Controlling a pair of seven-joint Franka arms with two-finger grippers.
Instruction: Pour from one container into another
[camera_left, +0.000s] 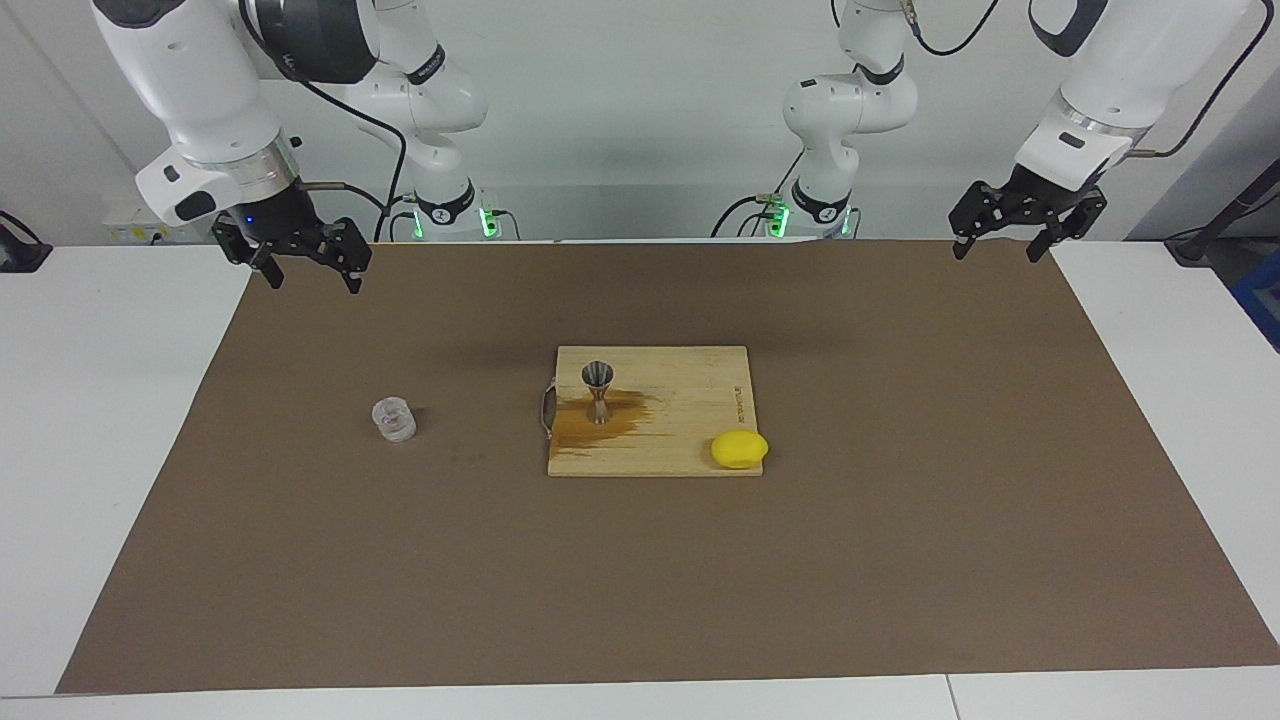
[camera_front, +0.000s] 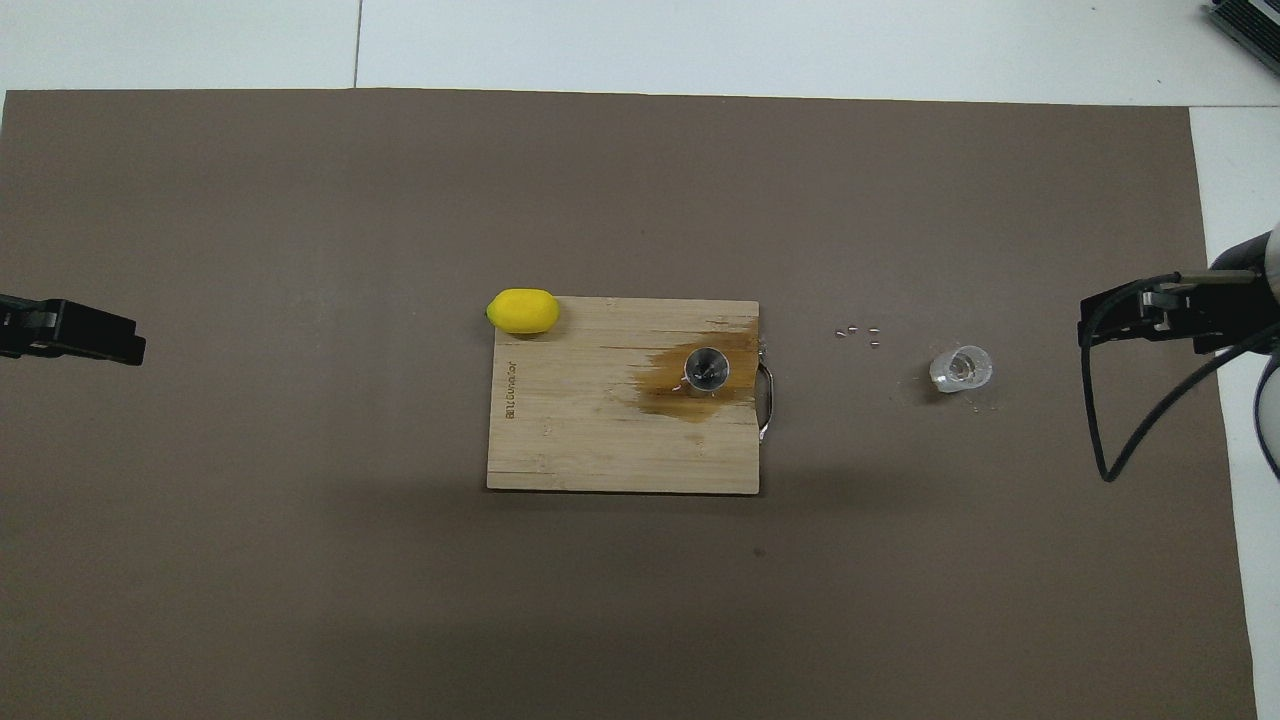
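Note:
A small clear glass cup (camera_left: 394, 419) (camera_front: 961, 369) stands upright on the brown mat, toward the right arm's end of the table. The silvery hourglass jigger (camera_left: 598, 391) (camera_front: 706, 368) stands upright on the wooden cutting board (camera_left: 690, 400) (camera_front: 580, 420), in a dark wet stain. My right gripper (camera_left: 311, 276) (camera_front: 1090, 322) hangs open and empty in the air over the mat's edge at the right arm's end, apart from the cup. High over the mat's edge at the left arm's end, my left gripper (camera_left: 994, 250) (camera_front: 130, 340) stands open and empty.
A yellow lemon (camera_left: 739, 449) (camera_front: 523, 311) lies at the board's corner farthest from the robots, toward the left arm's end. A few small droplets (camera_front: 860, 334) lie on the mat between board and cup. White table surrounds the brown mat (camera_left: 900, 560).

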